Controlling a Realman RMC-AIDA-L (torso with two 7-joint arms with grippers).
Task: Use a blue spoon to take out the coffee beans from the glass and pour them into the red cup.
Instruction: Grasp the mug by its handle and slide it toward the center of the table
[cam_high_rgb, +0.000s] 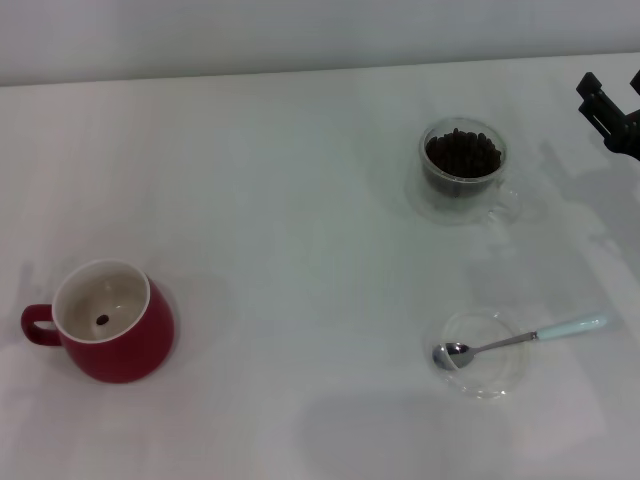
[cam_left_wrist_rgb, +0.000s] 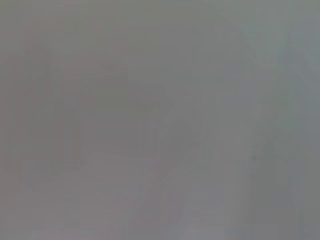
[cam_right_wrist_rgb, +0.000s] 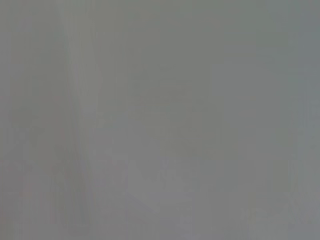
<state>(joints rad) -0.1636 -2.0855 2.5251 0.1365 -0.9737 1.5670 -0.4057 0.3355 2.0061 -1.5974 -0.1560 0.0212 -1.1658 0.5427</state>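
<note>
The red cup (cam_high_rgb: 110, 335) stands at the left front of the white table, handle pointing left, with one coffee bean (cam_high_rgb: 103, 320) on its white inside. The glass (cam_high_rgb: 463, 168) stands at the back right, filled with a heap of coffee beans (cam_high_rgb: 462, 152). The blue spoon (cam_high_rgb: 520, 339) lies at the front right, its metal bowl resting in a shallow clear dish (cam_high_rgb: 480, 368) and its pale blue handle pointing right. My right gripper (cam_high_rgb: 612, 95) hangs open and empty at the far right edge, to the right of the glass. My left gripper is out of view. Both wrist views show only blank grey.
The white table (cam_high_rgb: 300, 200) runs back to a pale wall. The cup on the left and the glass and dish on the right are far apart.
</note>
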